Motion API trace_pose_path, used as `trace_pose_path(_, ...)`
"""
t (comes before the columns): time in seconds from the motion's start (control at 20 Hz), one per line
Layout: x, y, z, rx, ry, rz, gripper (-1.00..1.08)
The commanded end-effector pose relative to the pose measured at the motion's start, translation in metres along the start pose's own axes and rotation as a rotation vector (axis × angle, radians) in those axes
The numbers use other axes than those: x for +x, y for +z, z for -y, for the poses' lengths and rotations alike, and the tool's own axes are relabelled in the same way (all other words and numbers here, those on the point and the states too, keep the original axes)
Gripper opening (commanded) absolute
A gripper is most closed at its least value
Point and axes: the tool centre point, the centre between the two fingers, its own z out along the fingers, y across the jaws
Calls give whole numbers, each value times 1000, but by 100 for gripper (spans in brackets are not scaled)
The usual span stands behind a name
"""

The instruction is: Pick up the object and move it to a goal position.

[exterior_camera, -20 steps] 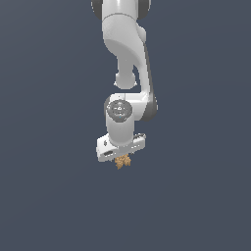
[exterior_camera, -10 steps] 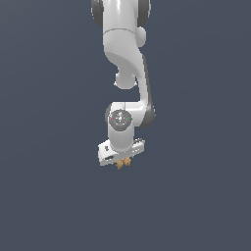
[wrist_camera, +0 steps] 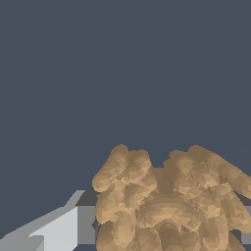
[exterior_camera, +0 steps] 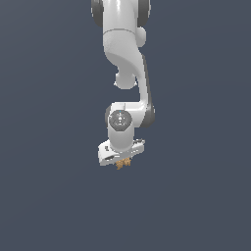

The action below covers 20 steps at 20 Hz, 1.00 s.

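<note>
The object is a tiny tan-orange, lumpy piece with knobby lobes. It rests under the white gripper in the exterior view. The gripper is shut on it, and the fingers are mostly hidden behind the hand. In the wrist view the object fills the near part of the picture, held between a grey finger on one side and a sliver of the other finger at the picture's edge. The gripper is down at the piece and has not lifted it yet.
The white arm comes down from the top of the exterior view. A plain dark grey-blue background surrounds it, with no other objects and no marker in view.
The gripper has moved down a little to the object in the exterior view, and the arm has stretched out. The hold on the object is new.
</note>
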Motion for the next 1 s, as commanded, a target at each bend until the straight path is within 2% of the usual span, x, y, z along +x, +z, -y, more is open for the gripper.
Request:
trace_pose_path(0.0,0,0,0,0,0,0,-100)
trace_pose_path(0.3,1,-3,-10,0,0,0,-100)
trace_pose_path(0.95,6,-25,-78,0,0,0,-100)
